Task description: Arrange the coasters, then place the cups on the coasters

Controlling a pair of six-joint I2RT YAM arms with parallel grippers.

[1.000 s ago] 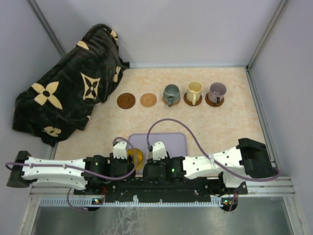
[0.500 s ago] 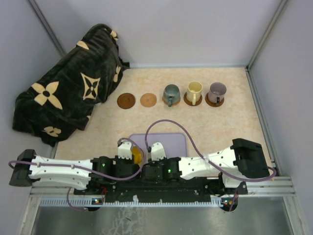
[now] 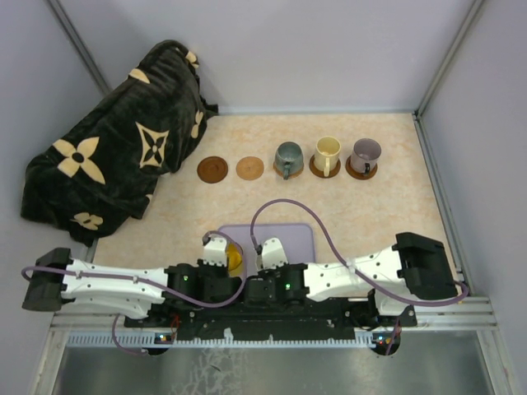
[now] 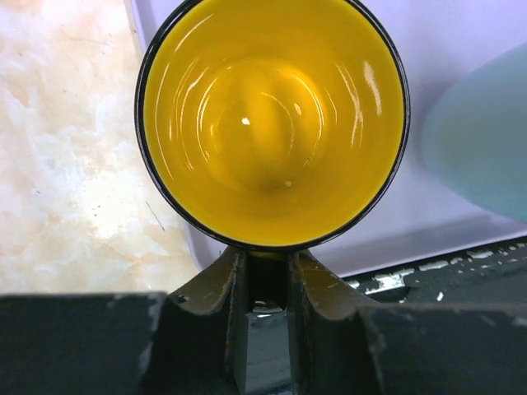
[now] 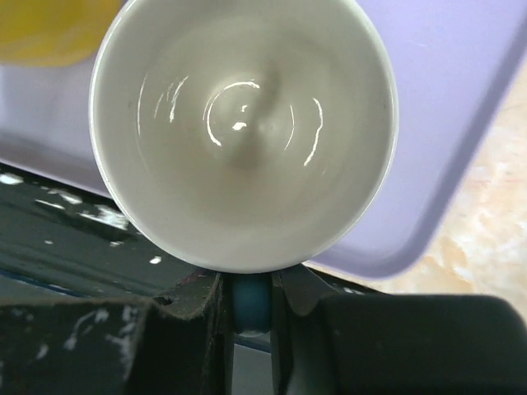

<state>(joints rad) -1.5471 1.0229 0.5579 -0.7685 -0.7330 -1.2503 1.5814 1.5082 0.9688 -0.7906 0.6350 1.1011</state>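
Observation:
A yellow-orange cup point(image 4: 272, 123) stands at the lavender tray's point(image 3: 288, 234) near left corner. My left gripper point(image 4: 268, 262) is shut on its handle from the near side. Beside it a cream cup point(image 5: 243, 132) sits on the tray, and my right gripper point(image 5: 251, 284) is shut on its light-blue handle point(image 5: 251, 303). From above, both wrists point(image 3: 218, 247) point(image 3: 270, 249) cover most of these two cups. At the back, two bare coasters point(image 3: 212, 169) point(image 3: 249, 168) lie left of a grey-green cup point(image 3: 288, 158), a pale yellow cup point(image 3: 328, 153) and a mauve cup point(image 3: 366, 154), the last two on coasters.
A black blanket with cream flower prints point(image 3: 115, 140) is heaped at the back left. Grey walls and metal posts close the table on three sides. The arms' black base rail point(image 3: 272, 317) runs along the near edge, right in front of the tray.
Both grippers have closed onto the cup handles over the last second. The left arm has slid a little right and forward to the yellow-orange cup.

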